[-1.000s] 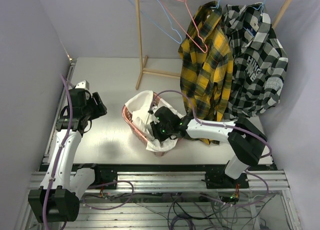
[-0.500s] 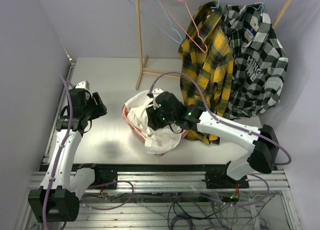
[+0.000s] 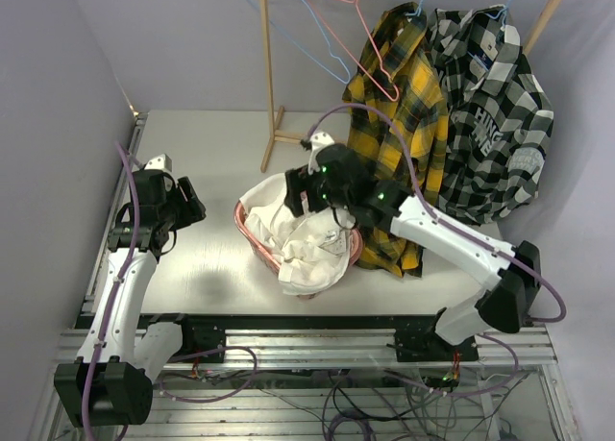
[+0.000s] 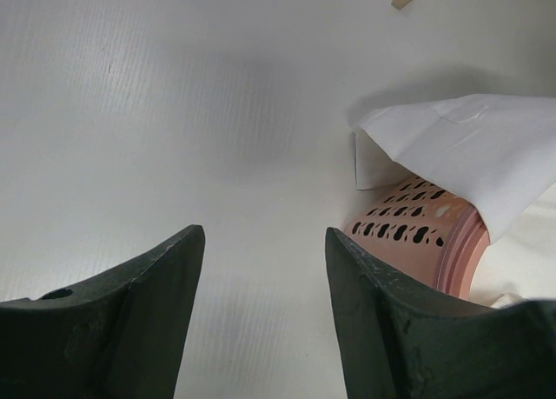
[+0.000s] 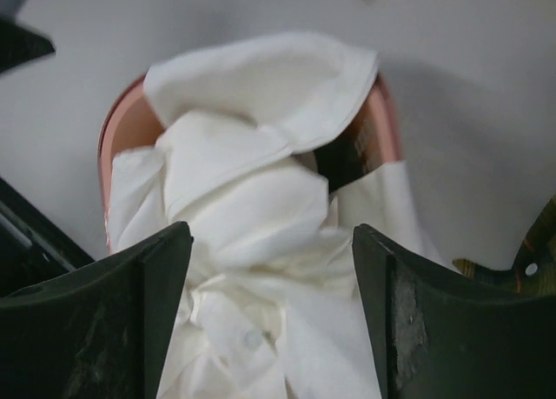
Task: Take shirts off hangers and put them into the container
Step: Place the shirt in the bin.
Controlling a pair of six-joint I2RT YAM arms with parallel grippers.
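Two shirts on the rail of the wooden rack [image 3: 269, 76] at the far right of the worktop [image 3: 202, 143]: yellow-and-black plaid shirt [image 3: 394, 124] to the left, black-and-white checked shirt [image 3: 490, 124] with printed lettering just beside it to the right, each hung from a light blue hook [image 3: 420, 1] and hiding the wire below it. Left of them on the same rail, two bare hangers: light blue hanger [image 3: 298, 33] and pink-red hanger [image 3: 351, 37], overlapping, the pink-red one reaching in front of the plaid shoulder. Near the middle of the worktop, salmon-pink laundry basket [image 3: 246, 232] with perforated sides, set diagonally. Plain white shirt [image 3: 307, 249] heaped inside it, crumpled, piled above the rim and spilling over the near end and the far left corner. Right pincer [image 3: 298, 197] directly above the far end of the basket, fingers spread wide, nothing between them, clear of the cloth. From the right wrist: white folds, a buttoned edge and pink rim on either side, framed by the two dark fingers. Right arm stretched from its base at lower right, crossing in front of the plaid hem. Left pincer [image 3: 185, 207] well apart from the basket, over bare worktop at the left side, fingers likewise spread and gripping nothing. From the left wrist: one end of the basket at the right of the view, with a flap of white cloth hanging over it.
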